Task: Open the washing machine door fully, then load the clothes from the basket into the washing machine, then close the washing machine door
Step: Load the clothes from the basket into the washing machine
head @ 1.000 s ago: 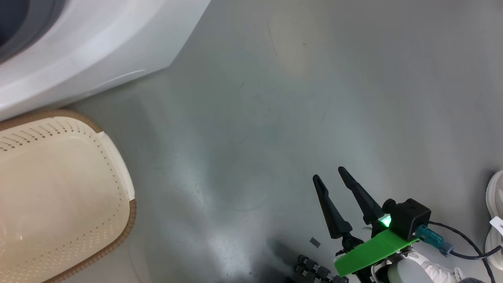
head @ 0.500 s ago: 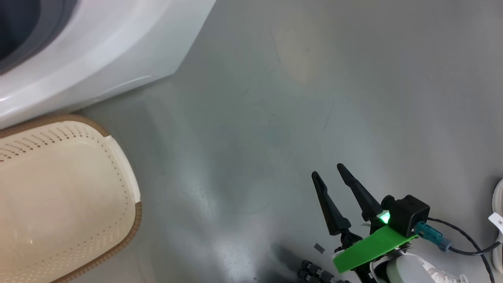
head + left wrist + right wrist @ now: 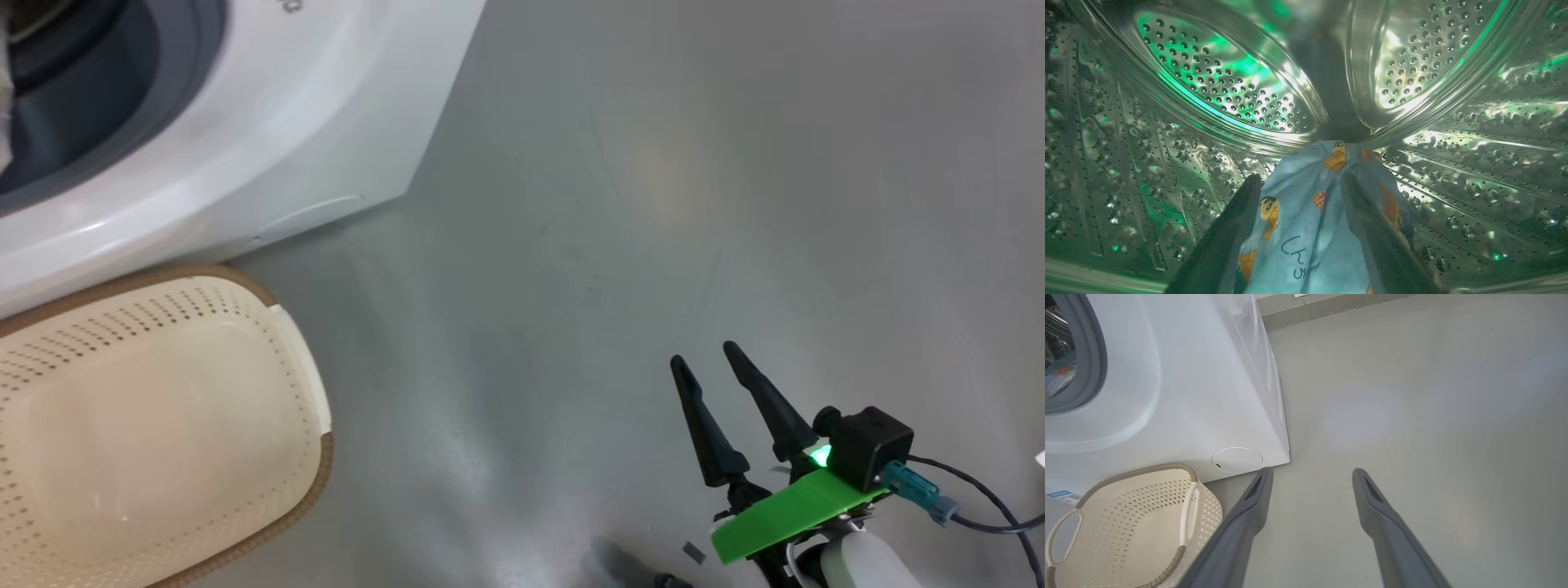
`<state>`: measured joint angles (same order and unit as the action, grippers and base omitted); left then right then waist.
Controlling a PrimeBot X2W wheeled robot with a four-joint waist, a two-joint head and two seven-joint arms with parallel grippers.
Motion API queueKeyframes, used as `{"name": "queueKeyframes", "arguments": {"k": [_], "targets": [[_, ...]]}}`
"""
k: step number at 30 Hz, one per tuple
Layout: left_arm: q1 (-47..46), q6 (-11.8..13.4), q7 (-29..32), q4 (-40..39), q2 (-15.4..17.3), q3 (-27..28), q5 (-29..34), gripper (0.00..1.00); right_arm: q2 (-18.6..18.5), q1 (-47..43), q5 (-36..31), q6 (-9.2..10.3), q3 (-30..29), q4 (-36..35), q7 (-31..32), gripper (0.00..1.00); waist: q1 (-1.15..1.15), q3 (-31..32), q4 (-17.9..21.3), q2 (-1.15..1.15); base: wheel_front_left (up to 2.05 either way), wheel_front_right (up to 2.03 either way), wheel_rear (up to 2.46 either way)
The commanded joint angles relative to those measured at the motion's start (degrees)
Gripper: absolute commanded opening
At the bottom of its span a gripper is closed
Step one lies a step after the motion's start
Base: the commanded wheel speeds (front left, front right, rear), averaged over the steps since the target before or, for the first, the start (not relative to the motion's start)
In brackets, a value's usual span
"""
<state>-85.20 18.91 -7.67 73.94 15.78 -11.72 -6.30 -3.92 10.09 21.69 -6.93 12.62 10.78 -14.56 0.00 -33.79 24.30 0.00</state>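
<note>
The light blue garment (image 3: 1300,222), lower centre of the left wrist view, carries dark blue handwritten-style hiragana reading approximately "しん"; a further character below is fully in view. The washing machine (image 3: 245,147) front panel shows a fragment of dark lettering at the top edge of the head view, cut off and illegible. The blue label sticker (image 3: 1061,496), lower left of the right wrist view, bears print too small to read.

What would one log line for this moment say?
stage: loading | left gripper: open inside drum, clothes between fingers | right gripper: open over floor | basket: looks empty
</note>
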Motion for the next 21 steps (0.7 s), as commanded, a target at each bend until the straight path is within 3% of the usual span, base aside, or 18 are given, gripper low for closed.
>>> {"name": "queueKeyframes", "arguments": {"k": [1, 13, 21], "targets": [[1.18, 0.74, -1.07, -0.93, 0.82, 0.88, -1.31, 1.0, -1.06, -2.0, -0.31, -0.56, 0.36, -0.91, -0.44, 1.0, 0.0, 2.22, -2.13, 0.0, 0.0, 0.0, 0.0], [6.62, -0.46, -5.01, -0.53, -4.12, 2.81, -5.55, 1.0, -1.81, -2.6, -1.67, -0.56, -1.65, -1.59, -0.44, 1.0, 0.0, 6.4, -6.83, 0.0, 0.0, 0.0, 0.0], [11.45, -3.2, -6.92, -1.47, -7.98, 2.96, -7.41, 1.0, -2.58, -2.78, -2.74, -0.56, -3.24, -2.49, -0.44, 1.0, 0.0, 8.98, -10.73, 0.0, 0.0, 0.0, 0.0]]}}
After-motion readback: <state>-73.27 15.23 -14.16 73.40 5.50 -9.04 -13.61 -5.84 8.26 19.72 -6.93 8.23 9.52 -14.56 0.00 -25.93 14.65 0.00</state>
